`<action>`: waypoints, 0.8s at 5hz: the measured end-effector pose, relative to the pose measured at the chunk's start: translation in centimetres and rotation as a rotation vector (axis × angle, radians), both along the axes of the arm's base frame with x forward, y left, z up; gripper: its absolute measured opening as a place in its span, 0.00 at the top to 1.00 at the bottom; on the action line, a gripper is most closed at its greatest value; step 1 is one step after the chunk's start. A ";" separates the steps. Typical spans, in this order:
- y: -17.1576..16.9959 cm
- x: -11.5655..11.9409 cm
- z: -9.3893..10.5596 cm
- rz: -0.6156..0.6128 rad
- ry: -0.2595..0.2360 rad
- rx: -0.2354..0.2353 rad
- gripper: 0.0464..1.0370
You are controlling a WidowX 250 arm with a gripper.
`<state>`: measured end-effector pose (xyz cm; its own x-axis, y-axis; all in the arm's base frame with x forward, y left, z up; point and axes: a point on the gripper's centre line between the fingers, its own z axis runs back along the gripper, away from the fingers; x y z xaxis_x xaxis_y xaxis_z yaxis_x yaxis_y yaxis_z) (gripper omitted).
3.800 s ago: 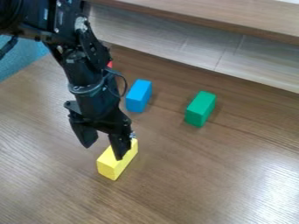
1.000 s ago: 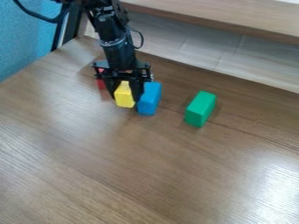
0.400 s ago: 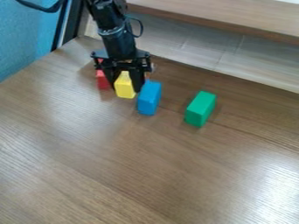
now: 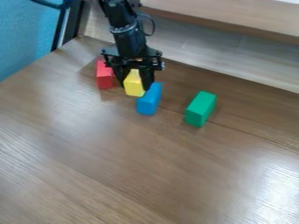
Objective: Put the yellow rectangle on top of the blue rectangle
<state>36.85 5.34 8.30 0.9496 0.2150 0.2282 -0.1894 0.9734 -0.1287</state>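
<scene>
My gripper (image 4: 135, 84) hangs over the back left part of the table, shut on the yellow rectangle (image 4: 133, 85), whose near end faces the camera between the two fingers. Just to the right and slightly nearer the camera, the blue rectangle (image 4: 149, 101) lies on the table. The right finger and the yellow block's lower right corner overlap its upper left part in view; whether they touch it, I cannot tell.
A red block (image 4: 105, 76) sits just left of the gripper. The green block (image 4: 200, 109) stands on the table (image 4: 134, 166) farther right. Along the back runs a pale wooden wall (image 4: 192, 43) below a shelf.
Since the earlier frames my gripper has carried the yellow block from the front toward the back, and lately to the right and a little up. The blue block was shifted slightly right earlier.
</scene>
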 end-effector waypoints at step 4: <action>-2.2 1.4 0.3 0.048 0.084 0.035 0.44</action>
<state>38.26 3.17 8.61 0.9546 0.2541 0.1558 -0.2447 0.9665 -0.0768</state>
